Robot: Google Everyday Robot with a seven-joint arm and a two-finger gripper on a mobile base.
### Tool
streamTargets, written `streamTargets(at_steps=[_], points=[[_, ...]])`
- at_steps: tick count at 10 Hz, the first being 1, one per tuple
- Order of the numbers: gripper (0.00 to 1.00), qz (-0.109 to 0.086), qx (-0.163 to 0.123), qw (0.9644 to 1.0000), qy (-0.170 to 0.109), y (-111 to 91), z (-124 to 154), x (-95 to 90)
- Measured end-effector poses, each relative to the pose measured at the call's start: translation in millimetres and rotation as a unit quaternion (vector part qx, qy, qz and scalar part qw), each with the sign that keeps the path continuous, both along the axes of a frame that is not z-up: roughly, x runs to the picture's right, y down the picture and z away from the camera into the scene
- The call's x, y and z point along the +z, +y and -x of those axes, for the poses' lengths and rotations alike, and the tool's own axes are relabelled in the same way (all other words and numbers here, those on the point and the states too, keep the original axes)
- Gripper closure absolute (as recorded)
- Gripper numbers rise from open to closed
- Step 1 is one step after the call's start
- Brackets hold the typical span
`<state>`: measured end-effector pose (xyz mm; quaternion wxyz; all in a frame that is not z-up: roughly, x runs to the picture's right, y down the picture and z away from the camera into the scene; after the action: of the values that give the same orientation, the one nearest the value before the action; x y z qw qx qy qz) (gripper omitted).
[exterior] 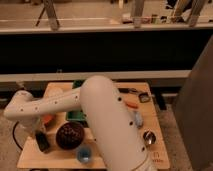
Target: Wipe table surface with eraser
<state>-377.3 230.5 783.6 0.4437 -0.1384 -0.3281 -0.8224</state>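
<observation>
The light tan table surface (60,157) fills the lower middle of the camera view. My white arm reaches from the lower right across to the left side. My gripper (41,139) is at the table's front left, pointing down. It is shut on the small black eraser (43,145), which rests against the tabletop just left of the dark round bowl (70,135).
A green tray (76,116) lies behind the bowl, partly hidden by my arm. A blue cup (84,154) stands near the front edge. An orange item (48,119) and a pale dish (54,92) are at the left. A metal cup (149,136) and small items (144,97) are at the right.
</observation>
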Motion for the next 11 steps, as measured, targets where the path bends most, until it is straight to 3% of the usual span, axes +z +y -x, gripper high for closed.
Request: streamTargets(at_steps=[4, 8, 11], points=[[1.0, -0.002, -0.04, 0.9987, -0.031, 0, 44, -1.0], [1.0, 0.0, -0.079, 0.9953, -0.056, 34, 70, -30.2], [1.0, 0.009, -0.091, 0.9933, -0.071, 57, 75, -43.5]])
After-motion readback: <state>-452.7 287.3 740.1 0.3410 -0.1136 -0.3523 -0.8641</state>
